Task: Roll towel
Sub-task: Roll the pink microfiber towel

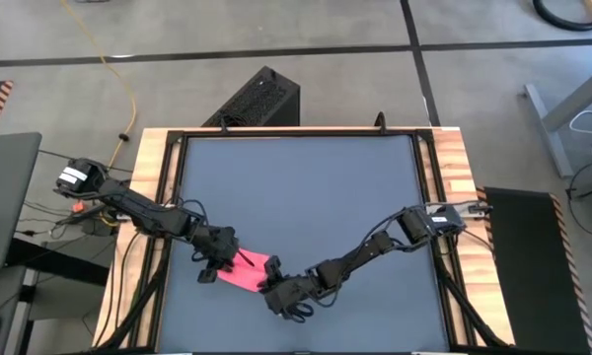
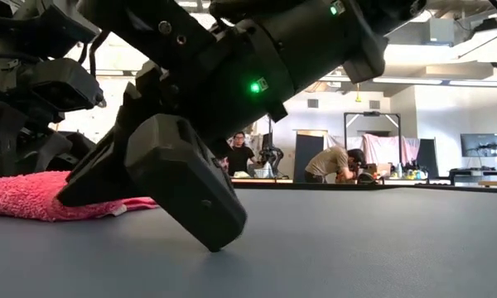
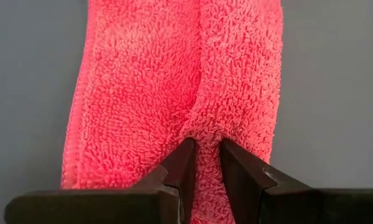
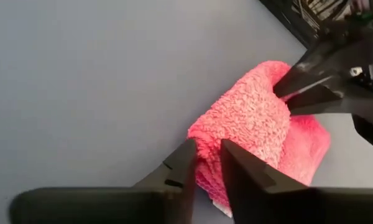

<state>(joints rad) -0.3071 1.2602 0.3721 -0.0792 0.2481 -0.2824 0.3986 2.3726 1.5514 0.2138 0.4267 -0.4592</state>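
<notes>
The pink towel (image 1: 249,273) lies bunched into a narrow strip on the dark grey tabletop, near its front edge and left of centre. The low view shows the towel (image 2: 33,199) resting flat on the table. My left gripper (image 1: 225,260) is at the strip's left end and is shut on it. My right gripper (image 1: 274,287) is at the strip's right end, with the cloth between its nearly closed fingers. In the right wrist view the towel (image 4: 255,124) humps up between my right gripper (image 4: 208,168) and the left gripper beyond it. My left gripper pinches a puckered ridge of cloth (image 3: 205,134) at the towel's left end between its two fingers. The fingers slant down from the table's left side. The towel stretches away from them along the table, with a crease running from the pinch. My right gripper has the towel's right end edge (image 4: 206,177) between its two fingers. The fingers slant down from the table's right and near side. That end rests on the table, and the cloth rises in a hump just beyond the fingertips.
Bare tabletop (image 1: 306,187) spreads toward the far and right sides. Black rails (image 1: 454,197) frame the table. A black box (image 1: 261,99) stands on the floor past the far edge. In the low view, people (image 2: 331,161) are working in the room behind.
</notes>
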